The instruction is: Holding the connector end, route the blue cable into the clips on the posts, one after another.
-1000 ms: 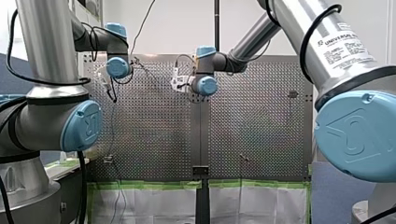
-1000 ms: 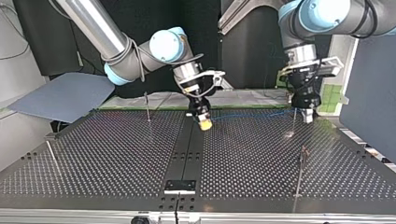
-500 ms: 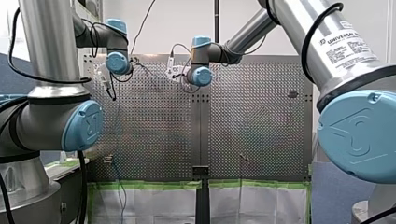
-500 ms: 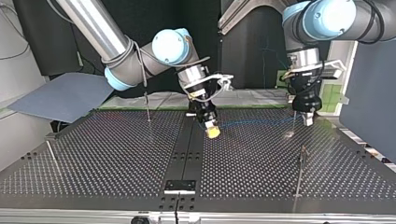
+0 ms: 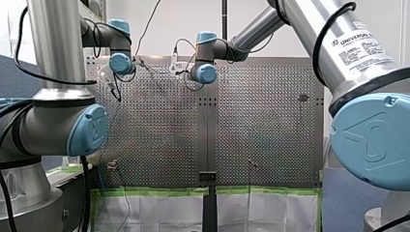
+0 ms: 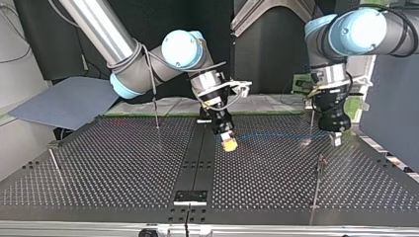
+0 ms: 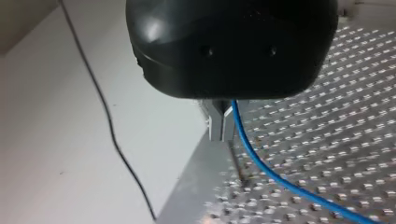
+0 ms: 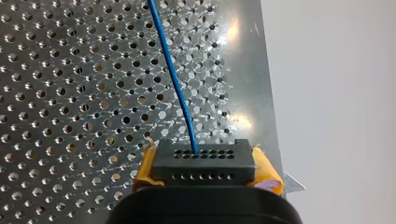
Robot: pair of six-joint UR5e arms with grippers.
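— Where the right wrist view looks along it, what does my right gripper (image 8: 205,175) hold?
— Item one: black connector (image 8: 204,161), clamped between yellow pads (image 8: 268,176). Item two: blue cable (image 8: 173,79), leaving the connector's face and running ahead over the perforated counter (image 8: 70,93).
— And my left gripper (image 7: 220,125)?
— Metal fingers narrow, all but together. Cable lies against their side and runs on across the counter; whether it is pinched, I cannot tell.
— Placement in the top view?
— Right gripper near the centre strip, tilted, above the counter. Left gripper at the view's right, near a thin post (image 6: 311,123). Cable spans between the two grippers. Second post (image 6: 318,173) nearer the camera, apart from the cable.
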